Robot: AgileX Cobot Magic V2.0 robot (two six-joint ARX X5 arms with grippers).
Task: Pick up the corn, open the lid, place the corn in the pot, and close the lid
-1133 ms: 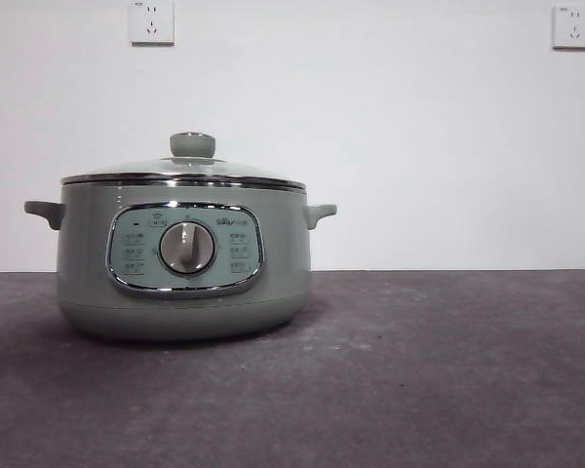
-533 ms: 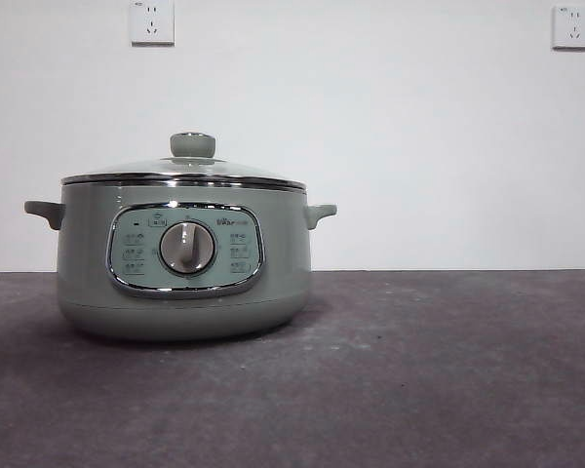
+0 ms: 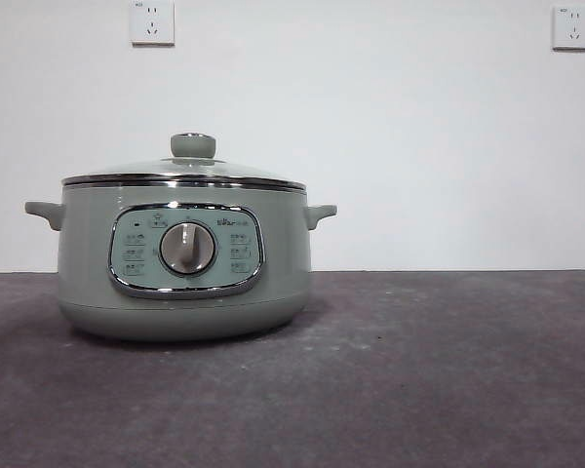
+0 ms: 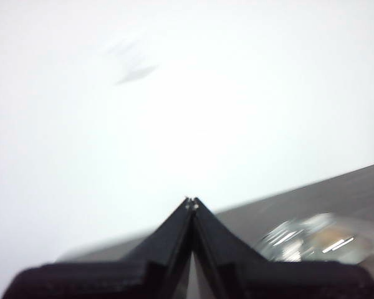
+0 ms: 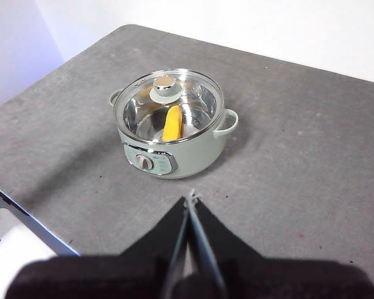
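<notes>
I count one pot (image 5: pixel 169 134), one lid (image 5: pixel 168 104), one corn (image 5: pixel 172 123). Lid seated on pot rim, knob (image 3: pixel 192 145) up. Corn lying inside pot, visible through glass. Pot stands on grey surface (image 5: pixel 287 156); two wall sockets (image 3: pixel 152 21) above and behind pot. My right end effector (image 5: pixel 191 200) raised well above surface, near pot's dial side, jaws pressed together, empty. My left end effector (image 4: pixel 191 203) high, aimed at wall, jaws closed, empty, lid blurred off to one side.
</notes>
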